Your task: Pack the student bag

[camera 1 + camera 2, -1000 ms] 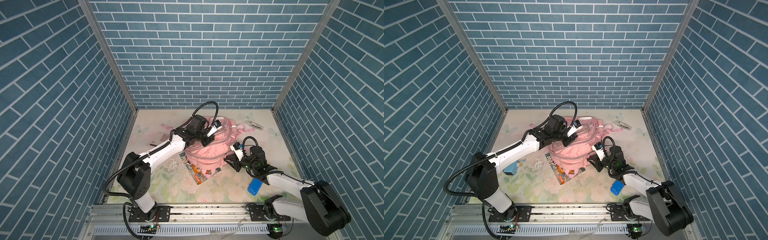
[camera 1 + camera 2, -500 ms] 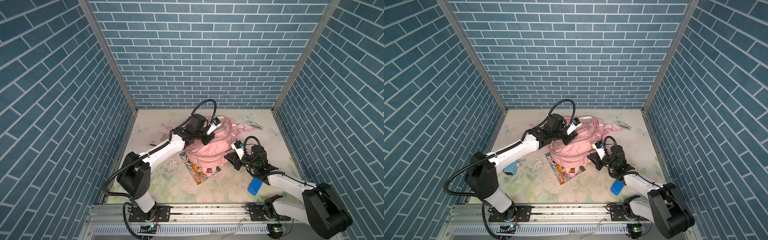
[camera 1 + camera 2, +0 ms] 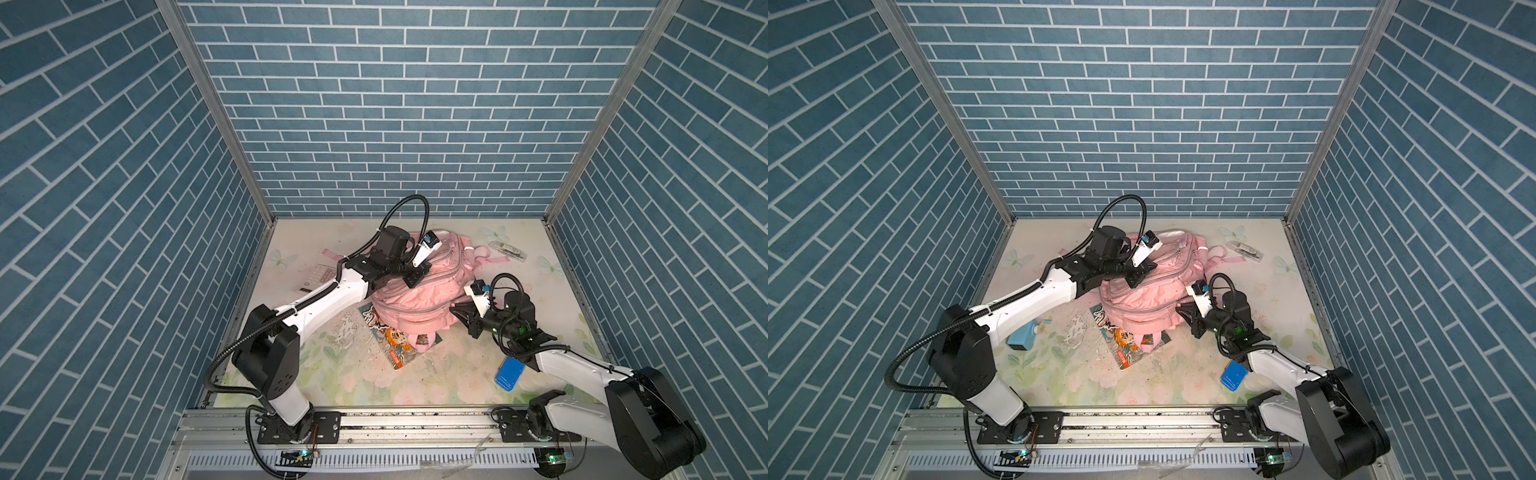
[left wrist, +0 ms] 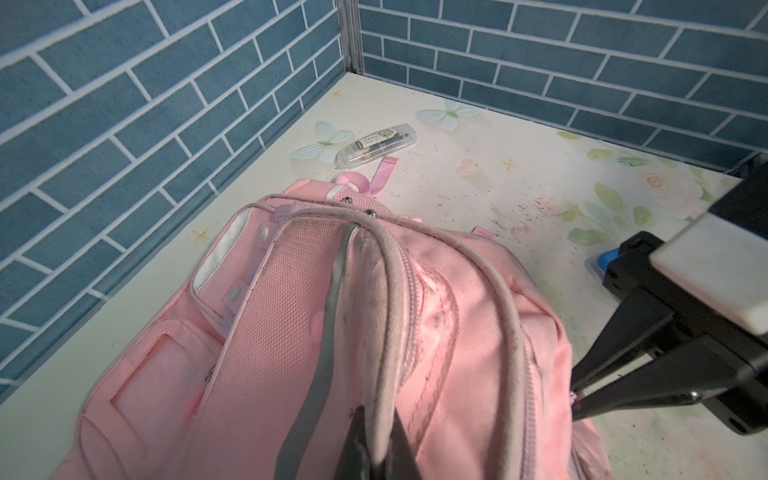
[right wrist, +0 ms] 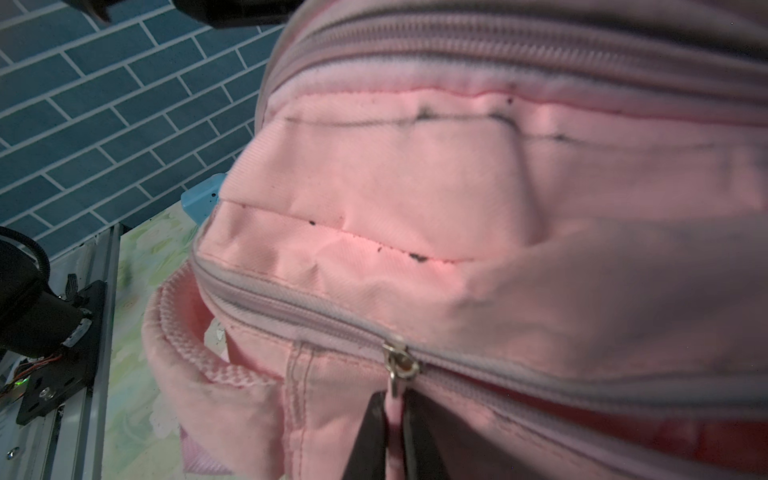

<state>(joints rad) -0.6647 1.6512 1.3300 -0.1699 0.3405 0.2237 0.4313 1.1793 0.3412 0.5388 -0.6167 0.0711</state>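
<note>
The student bag [image 3: 419, 291] lies on the flowered table [image 3: 353, 386], between the two grippers and touching both of them. The left gripper [image 4: 376, 440] is directly above the upper part of the bag. Its jaws are pressed together on a grey-edged strip of fabric beside an open zipper line, and this strip goes away from the fingers toward the top handle of the bag. The right gripper [image 5: 392, 419] is at the lower side of the bag, opposite to the left one. Its two dark fingers are closed on the small pink zipper pull [image 5: 392, 401], which hangs from a metal slider just in front of the fingertips. In the left wrist view the tips of the right gripper [image 4: 575, 395] touch the edge of the bag.

Beyond the left gripper, near the far corner, a clear pen case [image 4: 376, 145] lies just beside a pink strap. Behind the right gripper, close to its arm, a blue box [image 3: 510, 372] lies on the table. A colourful booklet [image 3: 395, 340] is partly under the bag, on the near side of both grippers.
</note>
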